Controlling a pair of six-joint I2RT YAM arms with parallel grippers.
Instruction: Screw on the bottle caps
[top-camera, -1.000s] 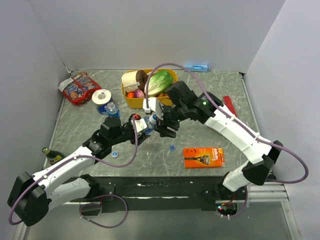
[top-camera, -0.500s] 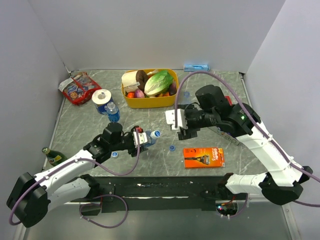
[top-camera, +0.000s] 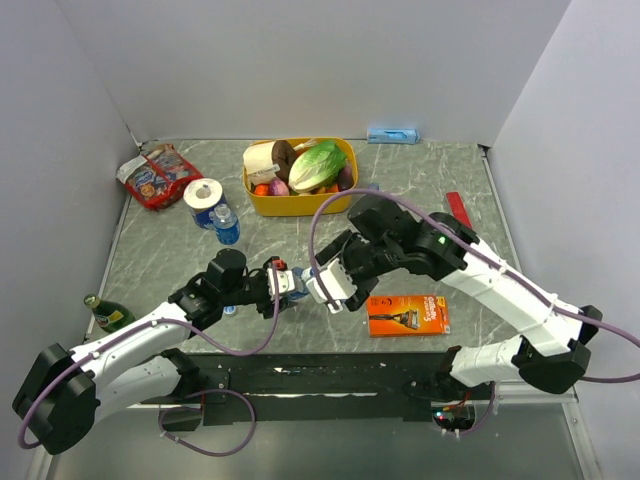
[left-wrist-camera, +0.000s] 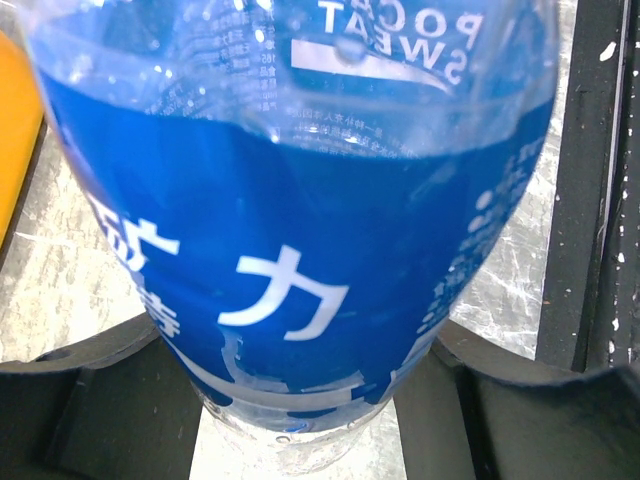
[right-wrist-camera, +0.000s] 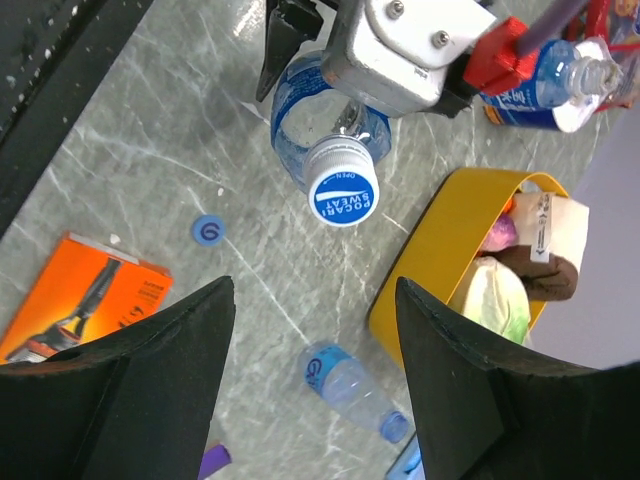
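The right gripper (right-wrist-camera: 315, 290), jaws wide apart and empty, has swung back in to face the bottle (right-wrist-camera: 322, 125) that the left gripper (top-camera: 273, 285) clamps by its label, whose cap (right-wrist-camera: 343, 195) already sits on and likely needs tightening, while a loose cap (right-wrist-camera: 207, 230), an orange razor pack (right-wrist-camera: 85, 285) and a yellow tub (right-wrist-camera: 415, 255) lie close by.

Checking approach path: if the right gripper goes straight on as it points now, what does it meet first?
Probably the blue cap on the bottle held by the left gripper, right ahead of the open jaws of the right gripper. Depth is unclear, so it might pass just under it.
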